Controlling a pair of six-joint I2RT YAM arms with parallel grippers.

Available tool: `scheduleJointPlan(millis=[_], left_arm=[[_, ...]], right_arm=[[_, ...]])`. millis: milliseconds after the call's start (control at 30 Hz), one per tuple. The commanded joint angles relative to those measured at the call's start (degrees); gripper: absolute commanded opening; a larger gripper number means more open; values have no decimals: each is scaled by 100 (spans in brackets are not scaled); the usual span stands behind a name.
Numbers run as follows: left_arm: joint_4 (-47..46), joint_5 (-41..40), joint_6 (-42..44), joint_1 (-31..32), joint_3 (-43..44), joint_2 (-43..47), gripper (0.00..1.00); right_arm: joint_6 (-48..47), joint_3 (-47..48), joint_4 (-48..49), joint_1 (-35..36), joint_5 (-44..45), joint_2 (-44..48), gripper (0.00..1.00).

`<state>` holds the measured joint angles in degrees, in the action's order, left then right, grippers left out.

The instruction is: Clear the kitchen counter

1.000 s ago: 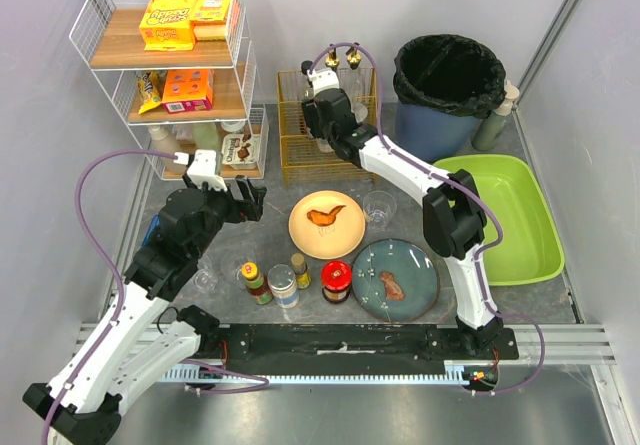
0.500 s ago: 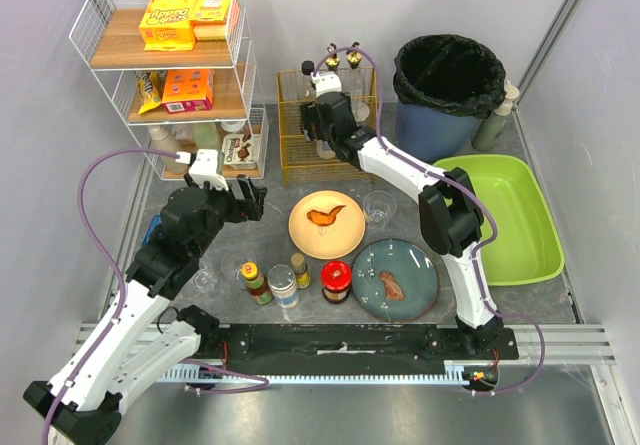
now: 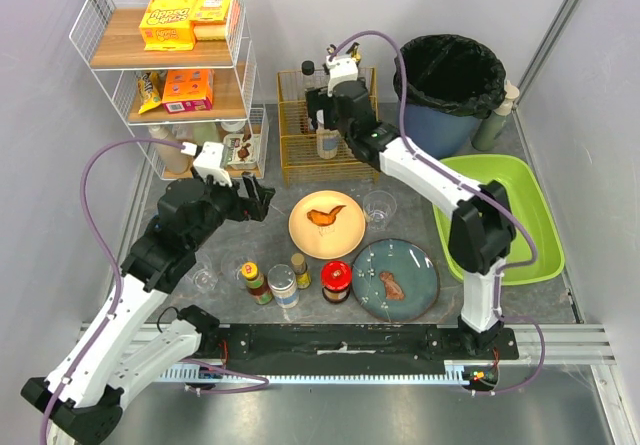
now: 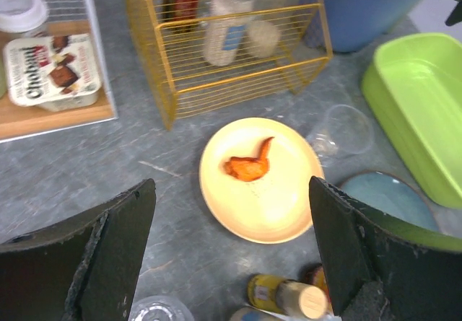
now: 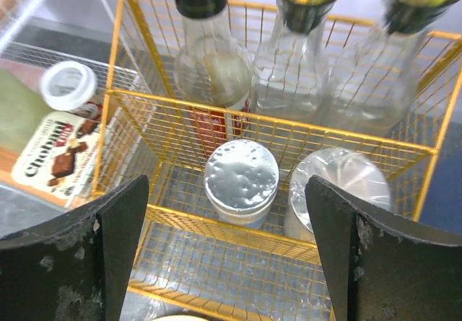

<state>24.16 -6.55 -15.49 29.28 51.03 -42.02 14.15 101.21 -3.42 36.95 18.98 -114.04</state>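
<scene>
Gaping empty, the right pincer [image 5: 225, 191] hovers over the yellow wire caddy [image 3: 322, 155] at upper centre and the left pincer [image 4: 231, 184], equally wide and empty, over the grey bench [image 4: 144, 169] filling mid-frame, where plates [image 3: 326, 224], jars [image 3: 336, 281] and glasses [image 3: 378, 207] suggest much clearing remains.

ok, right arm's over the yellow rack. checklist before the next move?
1. Right fingers open, empty: ok.
2. Silver-lidded jar upright in rack: ok.
3. Right fingers' clearance above jar: cannot tell.
4. Left fingers open, empty: ok.
5. Yellow plate ahead of left fingers, unobstructed: ok.
6. Counter cleared: not ok; blue plate and glass remain.
</scene>
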Motion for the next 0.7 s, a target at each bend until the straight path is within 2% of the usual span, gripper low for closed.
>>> scheduleJointPlan(millis=[0, 133, 200, 333, 467, 567, 667], left_arm=[[614, 1302, 55, -10, 855, -209, 92], [1098, 2226, -68, -10, 1181, -438, 92], [1301, 2307, -139, -19, 1243, -500, 91], [1477, 1474, -271, -10, 1287, -448, 91], [1425, 700, -455, -10, 1270, -386, 90], [1363, 295, -534, -10, 1217, -342, 90], [1337, -179, -613, -10, 1190, -324, 89]], right_arm=[[-44, -355, 70, -4, -499, 943, 96], [-316, -812, -553, -4, -1491, 1594, 97], [-622, -1163, -834, -4, -2062, 2067, 97], [-975, -2182, -994, 5, -3126, 3008, 98], [-1098, -2956, -924, 128, -3707, 3800, 98], [-1353, -3326, -915, 539, -4007, 4196, 98], [-1678, -3529, -854, 1137, -3947, 4311, 98]])
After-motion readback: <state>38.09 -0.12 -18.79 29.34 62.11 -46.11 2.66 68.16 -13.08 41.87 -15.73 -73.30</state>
